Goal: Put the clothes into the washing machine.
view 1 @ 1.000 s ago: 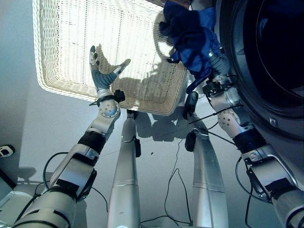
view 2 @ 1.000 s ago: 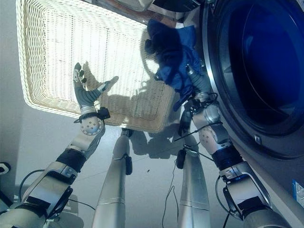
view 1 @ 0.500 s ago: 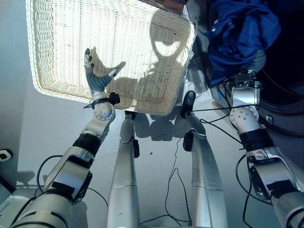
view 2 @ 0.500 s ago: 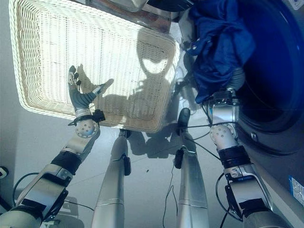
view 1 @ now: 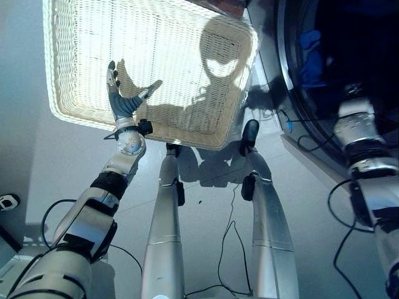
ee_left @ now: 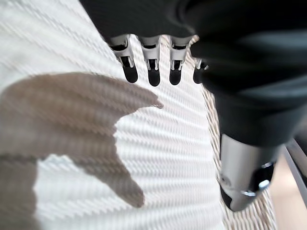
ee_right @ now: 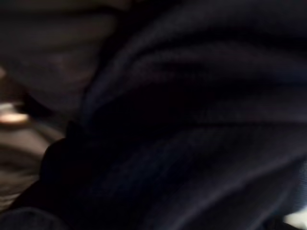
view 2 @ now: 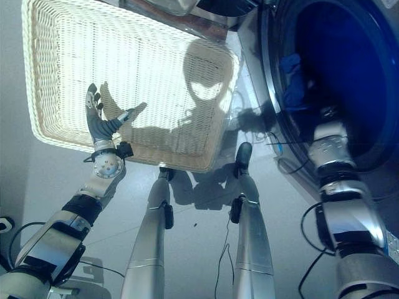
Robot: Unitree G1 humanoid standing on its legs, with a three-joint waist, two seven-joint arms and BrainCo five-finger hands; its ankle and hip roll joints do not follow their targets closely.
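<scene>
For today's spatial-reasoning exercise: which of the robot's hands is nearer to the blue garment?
Right. Its arm reaches into the washing machine beside the blue garment; the left hand hovers open over the wicker basket, far off.

Pale grey floor (view 1: 62,162), smooth, running across the lower frame. White wicker basket (view 1: 75,37) sits directly on it, upper left to centre, rectangular, shadowed at its near right corner. Washing machine (view 2: 274,124) stands on the floor at the right edge, just beside the basket.
</scene>
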